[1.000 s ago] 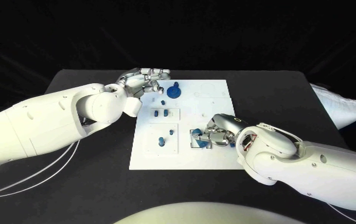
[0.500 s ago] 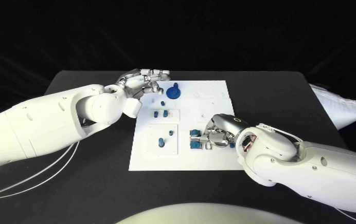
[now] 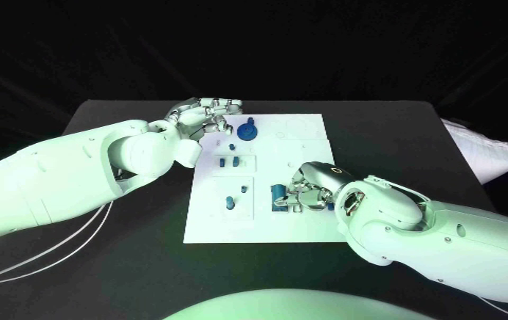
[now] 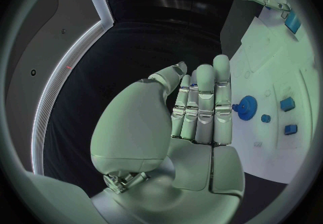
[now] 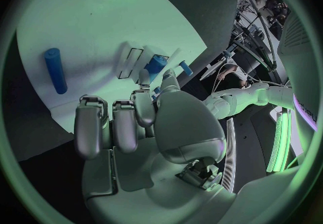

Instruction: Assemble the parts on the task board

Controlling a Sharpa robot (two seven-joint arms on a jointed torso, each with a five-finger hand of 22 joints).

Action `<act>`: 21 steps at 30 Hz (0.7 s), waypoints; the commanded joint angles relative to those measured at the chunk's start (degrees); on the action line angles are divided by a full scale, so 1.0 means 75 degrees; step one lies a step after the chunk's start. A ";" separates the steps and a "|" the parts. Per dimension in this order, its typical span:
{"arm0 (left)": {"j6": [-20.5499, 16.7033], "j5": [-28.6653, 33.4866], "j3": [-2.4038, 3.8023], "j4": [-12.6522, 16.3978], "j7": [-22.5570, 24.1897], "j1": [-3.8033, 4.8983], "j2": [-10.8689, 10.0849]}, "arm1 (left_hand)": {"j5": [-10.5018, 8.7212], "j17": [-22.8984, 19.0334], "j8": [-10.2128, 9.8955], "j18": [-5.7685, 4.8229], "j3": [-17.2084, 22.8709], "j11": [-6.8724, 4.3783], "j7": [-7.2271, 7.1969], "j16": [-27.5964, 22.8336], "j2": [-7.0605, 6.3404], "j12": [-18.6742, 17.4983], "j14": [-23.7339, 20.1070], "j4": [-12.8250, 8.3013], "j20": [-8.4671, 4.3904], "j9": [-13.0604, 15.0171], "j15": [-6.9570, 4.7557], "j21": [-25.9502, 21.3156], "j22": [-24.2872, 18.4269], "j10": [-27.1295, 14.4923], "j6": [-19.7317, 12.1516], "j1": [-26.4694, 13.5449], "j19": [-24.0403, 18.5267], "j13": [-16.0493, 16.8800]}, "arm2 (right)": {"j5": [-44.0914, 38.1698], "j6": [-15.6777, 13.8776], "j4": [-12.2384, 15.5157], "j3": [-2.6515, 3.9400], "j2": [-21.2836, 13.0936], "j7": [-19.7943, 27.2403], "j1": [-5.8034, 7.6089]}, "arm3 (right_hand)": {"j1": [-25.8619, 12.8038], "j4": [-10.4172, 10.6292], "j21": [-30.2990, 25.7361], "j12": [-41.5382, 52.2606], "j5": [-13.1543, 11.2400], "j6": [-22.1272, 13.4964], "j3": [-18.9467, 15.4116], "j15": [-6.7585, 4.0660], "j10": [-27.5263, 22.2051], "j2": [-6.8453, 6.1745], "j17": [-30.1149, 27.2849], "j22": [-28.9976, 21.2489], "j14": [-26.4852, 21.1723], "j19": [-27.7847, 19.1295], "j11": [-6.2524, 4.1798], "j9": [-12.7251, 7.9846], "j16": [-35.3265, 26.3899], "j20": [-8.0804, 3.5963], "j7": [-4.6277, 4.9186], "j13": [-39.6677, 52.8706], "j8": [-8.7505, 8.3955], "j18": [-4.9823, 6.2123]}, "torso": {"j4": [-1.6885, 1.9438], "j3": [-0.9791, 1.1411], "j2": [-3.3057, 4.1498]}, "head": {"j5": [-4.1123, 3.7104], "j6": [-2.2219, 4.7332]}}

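Note:
The white task board [image 3: 307,135] lies in the middle of the table. My right hand [image 3: 308,191] hovers low over its near right part, fingers curled around a blue part [image 3: 278,191] that lies at their tips. In the right wrist view the thumb and a finger of the right hand [image 5: 145,121] meet that blue part [image 5: 156,64] beside a slot. A blue cylinder [image 5: 55,70] lies flat on the board nearby. My left hand [image 3: 205,115] hovers at the board's far left corner with its fingers [image 4: 202,103] straight and together, holding nothing. A blue gear [image 3: 248,130] sits just beside it.
Two small blue pieces [image 3: 230,162] stand in a raised square on the board's left side, and two more [image 3: 231,202] lie nearer the front. Black table [image 3: 392,136] surrounds the board. White cables [image 3: 53,250] trail under my left arm.
My right hand has shifted slightly over the blue part, which now lies flat at its fingertips. The left hand has stayed put.

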 commanded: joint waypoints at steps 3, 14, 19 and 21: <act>0.0132 -0.0015 0.0005 0.0015 0.0030 0.0002 0.0008 | -0.0032 -0.0007 0.0042 0.0088 -0.0041 -0.0019 0.0037 -0.0017 0.0084 0.0041 -0.0049 -0.0007 0.0010 -0.0010 -0.0022 -0.0036 -0.0007 -0.0050 -0.0017 -0.0002 -0.0053 -0.0007 | -0.0233 0.0108 -0.0019 0.0000 0.0003 -0.0068 -0.0004 | 0.0338 -0.0093 -0.0022 0.0055 -0.0047 -0.0050 0.0030 -0.0034 0.0064 0.0156 0.0339 0.0023 0.0513 -0.0044 -0.0045 0.0013 -0.0014 -0.0007 -0.0020 0.0017 -0.0037 -0.0116 | -0.0001 -0.0004 0.0003 | 0.0006 -0.0017; 0.0132 -0.0015 0.0005 0.0004 0.0030 0.0002 0.0011 | -0.0032 -0.0007 0.0042 0.0088 -0.0041 -0.0019 0.0037 -0.0017 0.0084 0.0041 -0.0049 -0.0007 0.0010 -0.0010 -0.0022 -0.0036 -0.0007 -0.0050 -0.0017 -0.0002 -0.0053 -0.0007 | -0.0057 -0.0450 0.0081 0.0001 -0.0091 0.0322 -0.0004 | 0.0024 0.0104 -0.0031 -0.0018 0.0125 -0.0064 -0.0072 -0.0014 0.0056 0.0132 0.0309 0.0014 0.0508 -0.0048 -0.0017 0.0034 -0.0035 0.0005 0.0014 0.0007 -0.0071 -0.0115 | -0.0004 0.0006 -0.0007 | -0.0006 0.0021; 0.0125 -0.0015 0.0004 -0.0008 0.0037 -0.0001 0.0012 | -0.0032 -0.0007 0.0042 0.0088 -0.0041 -0.0019 0.0037 -0.0017 0.0084 0.0041 -0.0049 -0.0007 0.0010 -0.0010 -0.0022 -0.0036 -0.0007 -0.0050 -0.0017 -0.0002 -0.0053 -0.0007 | 0.0696 -0.1155 0.0202 0.0019 -0.0360 0.1295 0.0026 | 0.0053 0.0106 -0.0114 -0.0433 0.0218 -0.0282 -0.0074 0.0026 -0.0108 0.0091 0.0149 -0.0145 0.0473 -0.0140 0.0045 0.0001 -0.0137 0.0031 0.0095 -0.0233 -0.0209 -0.0083 | -0.0003 0.0004 -0.0011 | -0.0028 0.0046; 0.0123 -0.0015 0.0004 -0.0009 0.0043 -0.0004 0.0010 | -0.0032 -0.0007 0.0042 0.0088 -0.0041 -0.0019 0.0037 -0.0017 0.0084 0.0041 -0.0049 -0.0007 0.0010 -0.0010 -0.0022 -0.0036 -0.0007 -0.0050 -0.0017 -0.0002 -0.0053 -0.0007 | 0.1143 -0.1338 0.0244 0.0025 -0.0508 0.1695 0.0092 | 0.0162 0.0051 -0.0169 -0.0691 0.0271 -0.0508 -0.0031 0.0072 -0.0226 0.0098 0.0051 -0.0247 0.0450 -0.0200 0.0111 -0.0044 -0.0203 0.0060 0.0181 -0.0381 -0.0356 -0.0063 | -0.0005 0.0004 -0.0010 | -0.0043 0.0073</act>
